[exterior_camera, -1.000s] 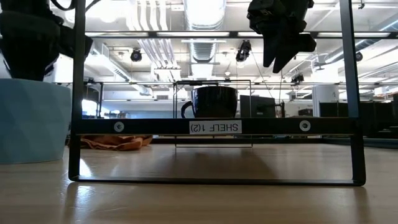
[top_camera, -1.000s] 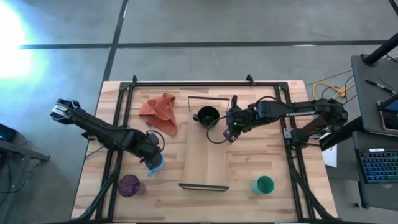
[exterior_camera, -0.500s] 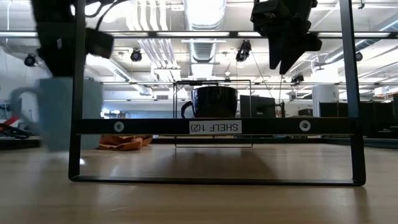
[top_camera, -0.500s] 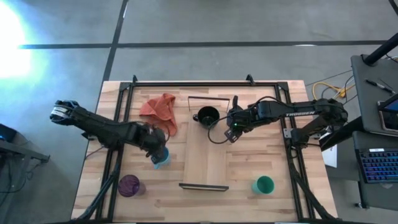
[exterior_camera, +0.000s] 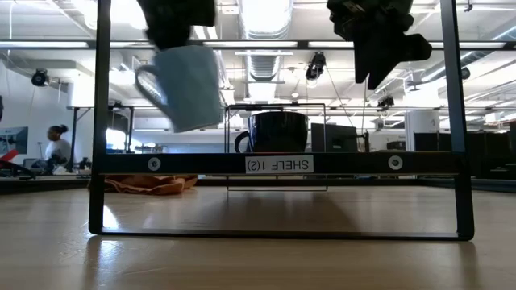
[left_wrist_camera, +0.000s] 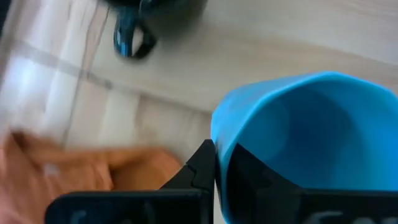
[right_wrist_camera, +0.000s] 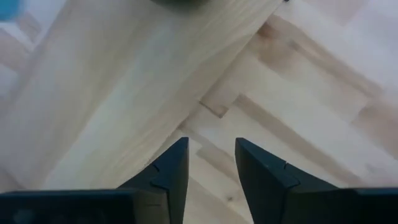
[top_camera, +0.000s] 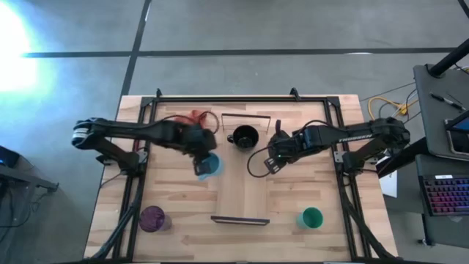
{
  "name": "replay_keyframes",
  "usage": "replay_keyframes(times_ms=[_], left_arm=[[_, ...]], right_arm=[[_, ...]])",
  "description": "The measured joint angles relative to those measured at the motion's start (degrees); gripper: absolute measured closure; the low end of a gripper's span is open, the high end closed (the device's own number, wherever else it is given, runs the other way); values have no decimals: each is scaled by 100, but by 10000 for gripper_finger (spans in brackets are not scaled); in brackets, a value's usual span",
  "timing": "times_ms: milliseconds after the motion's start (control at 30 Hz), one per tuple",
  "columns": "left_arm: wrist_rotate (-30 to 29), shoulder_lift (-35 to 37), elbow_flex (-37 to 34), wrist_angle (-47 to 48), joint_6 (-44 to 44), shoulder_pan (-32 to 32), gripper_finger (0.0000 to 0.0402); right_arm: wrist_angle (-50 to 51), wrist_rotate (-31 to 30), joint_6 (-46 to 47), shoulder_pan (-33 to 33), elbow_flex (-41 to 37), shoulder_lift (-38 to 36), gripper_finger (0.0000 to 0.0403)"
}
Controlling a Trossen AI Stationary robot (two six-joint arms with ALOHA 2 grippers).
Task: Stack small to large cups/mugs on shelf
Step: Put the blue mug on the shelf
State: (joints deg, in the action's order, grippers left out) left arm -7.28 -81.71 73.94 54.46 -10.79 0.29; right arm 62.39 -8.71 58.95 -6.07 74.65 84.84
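We see the left hand gripping the light blue cup in the air beside the shelf; the right hand, fingers narrowly apart, hangs empty beside the black cup.

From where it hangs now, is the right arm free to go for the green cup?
Probably yes. The right gripper is empty, fingers open, beside the shelf, and the green cup stands alone on bare tabletop on that arm's side.
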Motion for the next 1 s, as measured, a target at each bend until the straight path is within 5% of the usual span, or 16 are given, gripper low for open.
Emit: replay_keyframes(times_ms=[500, 1000], left_arm=[[658, -2028, 2121, -2, 2202, 190, 400], [777, -2783, 2779, -114, 2672, 281, 400]], right_arm=[[-789, -500, 1609, -448, -4, 0, 375], [-1114, -947, 2265, -766, -11, 48, 385]])
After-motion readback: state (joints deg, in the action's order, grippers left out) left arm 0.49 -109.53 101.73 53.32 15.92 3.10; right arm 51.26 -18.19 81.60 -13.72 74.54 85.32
